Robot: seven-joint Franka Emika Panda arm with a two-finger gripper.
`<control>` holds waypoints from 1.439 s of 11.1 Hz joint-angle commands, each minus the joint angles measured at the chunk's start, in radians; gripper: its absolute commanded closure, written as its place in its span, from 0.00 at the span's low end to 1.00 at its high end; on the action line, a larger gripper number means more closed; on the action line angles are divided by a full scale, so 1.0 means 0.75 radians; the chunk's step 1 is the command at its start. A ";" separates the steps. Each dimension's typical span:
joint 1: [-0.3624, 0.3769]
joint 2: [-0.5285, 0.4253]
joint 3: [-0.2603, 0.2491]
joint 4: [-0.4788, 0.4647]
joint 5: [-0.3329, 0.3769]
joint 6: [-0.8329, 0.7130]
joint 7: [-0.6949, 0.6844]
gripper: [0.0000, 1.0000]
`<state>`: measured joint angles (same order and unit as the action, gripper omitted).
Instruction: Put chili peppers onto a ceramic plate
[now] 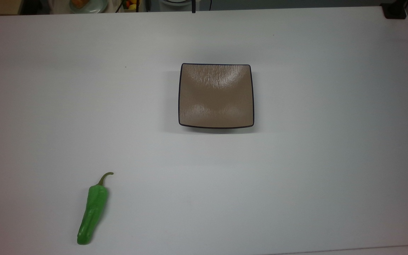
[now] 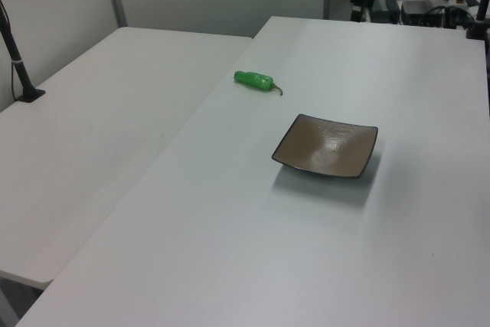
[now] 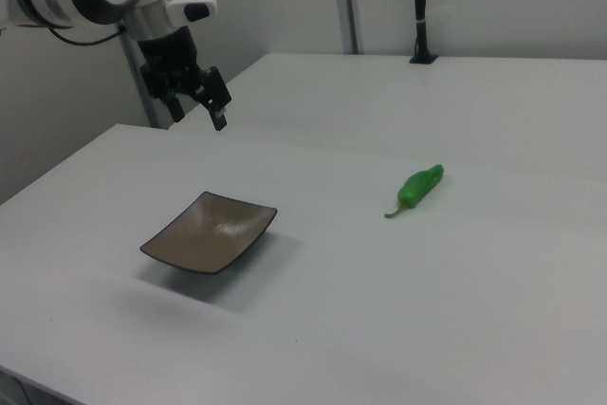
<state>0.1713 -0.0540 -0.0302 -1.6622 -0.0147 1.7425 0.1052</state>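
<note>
While your top view gives the pepper (image 1: 92, 212) and plate (image 1: 216, 95) well apart on the table (image 1: 296, 177), your right view adds the gripper (image 3: 197, 106), fingers parted and empty, hanging above the table beyond the plate, far from the pepper

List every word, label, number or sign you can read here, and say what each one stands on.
None can be read. The ceramic plate, the chili pepper, the white table and the gripper carry no lettering that I can see.
</note>
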 commanded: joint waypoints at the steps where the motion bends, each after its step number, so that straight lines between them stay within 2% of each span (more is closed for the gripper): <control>1: 0.009 -0.012 -0.009 -0.044 0.040 0.014 -0.054 0.00; 7: 0.011 0.007 -0.007 -0.038 0.042 0.014 -0.050 0.00; 11: 0.009 0.059 -0.007 -0.005 0.077 0.012 -0.056 0.00; 16: -0.107 0.333 -0.023 0.360 0.073 0.014 -0.048 0.00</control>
<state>0.1295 0.0784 -0.0356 -1.5472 0.0209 1.7476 0.0859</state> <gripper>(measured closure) 0.000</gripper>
